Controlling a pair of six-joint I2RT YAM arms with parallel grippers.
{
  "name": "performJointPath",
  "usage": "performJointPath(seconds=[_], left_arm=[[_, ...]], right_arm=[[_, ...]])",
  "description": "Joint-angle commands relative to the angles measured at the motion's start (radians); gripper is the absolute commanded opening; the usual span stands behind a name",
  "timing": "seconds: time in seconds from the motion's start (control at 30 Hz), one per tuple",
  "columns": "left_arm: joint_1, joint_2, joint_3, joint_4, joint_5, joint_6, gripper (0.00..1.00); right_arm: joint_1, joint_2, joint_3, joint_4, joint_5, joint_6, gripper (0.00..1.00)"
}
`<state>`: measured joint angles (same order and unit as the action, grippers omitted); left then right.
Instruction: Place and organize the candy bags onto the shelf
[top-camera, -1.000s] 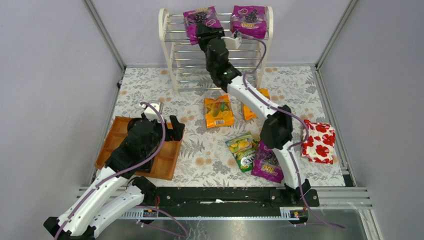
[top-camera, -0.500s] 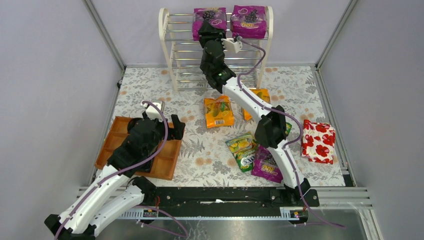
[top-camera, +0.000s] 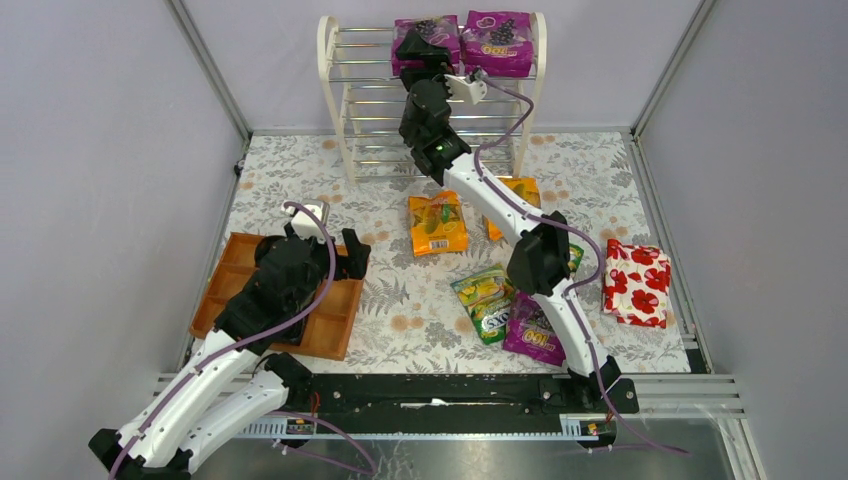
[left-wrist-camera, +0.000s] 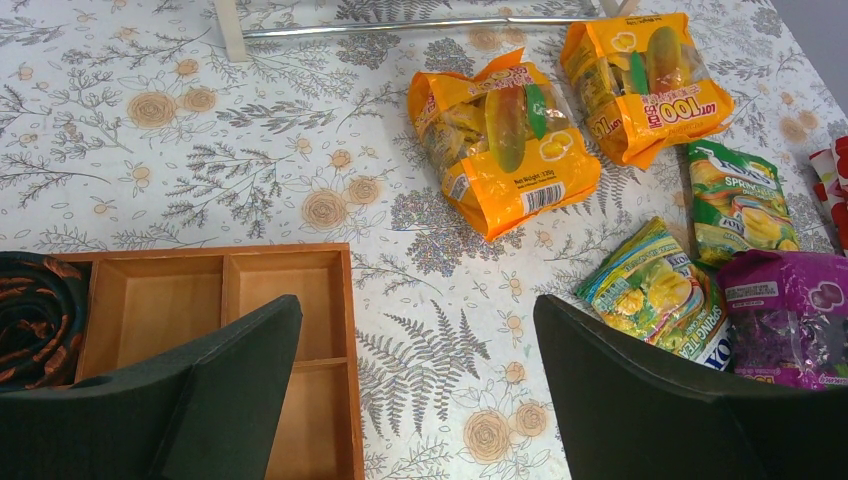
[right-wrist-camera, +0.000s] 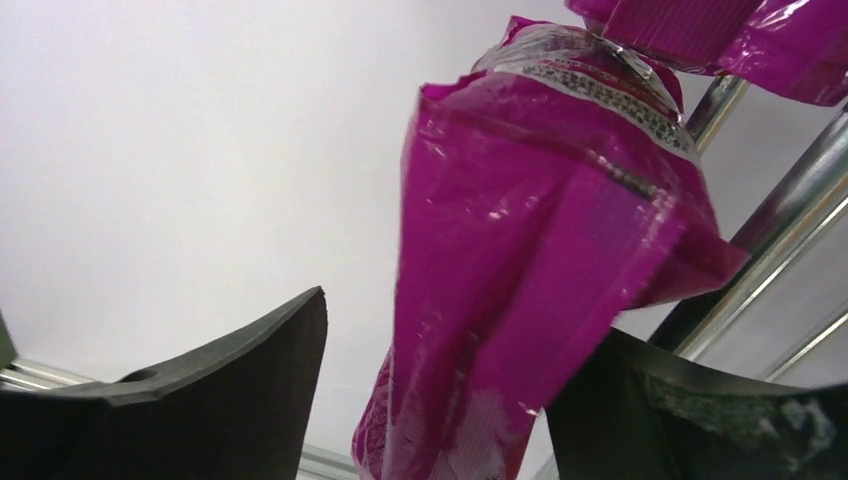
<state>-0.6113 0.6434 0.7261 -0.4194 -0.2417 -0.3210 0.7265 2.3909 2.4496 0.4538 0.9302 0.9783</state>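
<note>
Two purple candy bags lie side by side on the top tier of the white shelf (top-camera: 345, 100): the left bag (top-camera: 436, 28) and the right bag (top-camera: 497, 42). My right gripper (top-camera: 420, 52) is at the left bag's near edge. In the right wrist view that purple bag (right-wrist-camera: 540, 260) stands between the parted jaws of the open gripper (right-wrist-camera: 455, 335), with a gap on the left side. On the table lie two orange bags (top-camera: 437, 222) (top-camera: 520, 190), a green-yellow bag (top-camera: 483, 300) and a purple bag (top-camera: 535, 338). My left gripper (left-wrist-camera: 415, 390) hangs open and empty over the tray's edge.
A brown wooden tray (top-camera: 330, 330) sits at the near left under the left arm, with a dark cloth (left-wrist-camera: 40, 310) in one compartment. A red flowered bag (top-camera: 637, 283) lies at the right. A second green-yellow bag (left-wrist-camera: 740, 200) peeks out beside the right arm.
The right gripper pushed the left purple bag rightward against the other purple bag on the top tier, then its jaws widened off it. The left arm stayed still.
</note>
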Motion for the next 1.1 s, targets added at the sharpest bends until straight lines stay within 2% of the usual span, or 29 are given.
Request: performJointPath(seconds=[0.0, 0.1, 0.3, 0.43, 0.53, 0.73, 0.93, 1.07], left_arm=[[-0.001, -0.008, -0.003, 0.047, -0.016, 0.01, 0.91], [-0.001, -0.008, -0.003, 0.05, -0.012, 0.008, 0.92], [-0.002, -0.016, -0.006, 0.049, -0.013, 0.008, 0.93], [-0.001, -0.023, -0.006, 0.05, -0.013, 0.007, 0.93], [-0.002, -0.026, -0.007, 0.048, -0.015, 0.007, 0.93], [-0.002, -0.028, -0.006, 0.045, -0.022, 0.008, 0.93], [-0.001, -0.028, -0.007, 0.046, -0.022, 0.008, 0.94], [-0.001, -0.03, -0.008, 0.046, -0.023, 0.008, 0.94]], right_arm=[[-0.007, -0.122, -0.017, -0.064, -0.04, 0.055, 0.84], [-0.007, -0.199, -0.132, -0.106, -0.083, 0.111, 0.89], [-0.007, -0.297, -0.273, -0.129, -0.142, 0.164, 0.9], [-0.009, -0.3, -0.304, -0.092, -0.133, 0.153, 0.81], [-0.012, -0.273, -0.277, -0.086, -0.132, 0.157, 0.65], [-0.017, -0.227, -0.206, -0.133, -0.108, 0.158, 0.54], [-0.033, -0.248, -0.261, -0.146, -0.136, 0.169, 0.54], [-0.037, -0.28, -0.316, -0.142, -0.17, 0.147, 0.63]])
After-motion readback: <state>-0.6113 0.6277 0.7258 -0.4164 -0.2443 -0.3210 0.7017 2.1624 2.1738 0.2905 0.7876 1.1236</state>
